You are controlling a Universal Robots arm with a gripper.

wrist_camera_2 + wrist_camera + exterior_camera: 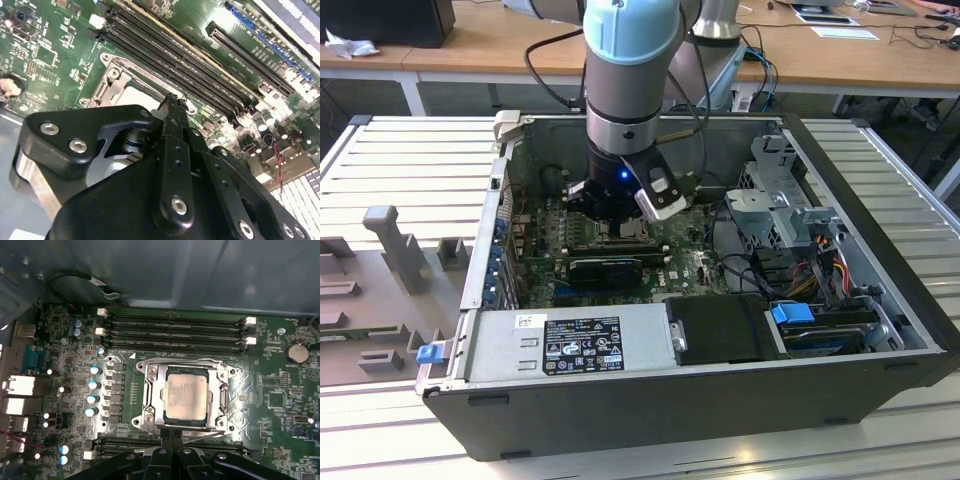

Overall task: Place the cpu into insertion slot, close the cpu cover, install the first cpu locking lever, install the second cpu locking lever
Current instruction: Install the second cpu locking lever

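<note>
- Fingers [170, 437] of the gripper closed together, tips pressed against each other with nothing between them, shown in both wrist views [170, 100]
- fingertips sit at the near edge of the insertion slot [186, 395], right at the thin wire lever [200, 431] running along that edge; cannot tell if they actually touch it
- cpu [186, 396] seated flat in the insertion slot, silvery-beige face up
- cpu cover [150, 400] is down over the cpu, silver frame lying flat around the chip, cut-out middle showing the chip face
- second wire lever [170, 360] runs along the far edge of the socket, lying low against the frame
- row of small blue-topped capacitors [93, 385] just beside the socket in the first wrist view
- long black memory slots [175, 330] past the socket, white clips at their ends; another set of slots near the fingers
- round coin battery [296, 352] on the green motherboard [280, 405], well apart from the socket
- exterior view: arm [630, 80] comes down into the open computer case [620, 410], gripper [620, 215] low over the board at the socket area, blue light on the wrist
- black finned card [605, 268] lies just in front of the gripper
- drive cage and bundle of cables [790, 240] toward the exterior view's right inside the case
- grey moulded fixture [390, 240] on the slatted counter [410, 150] at the exterior view's left
- wooden desk [490, 40] behind, farthest back
</note>
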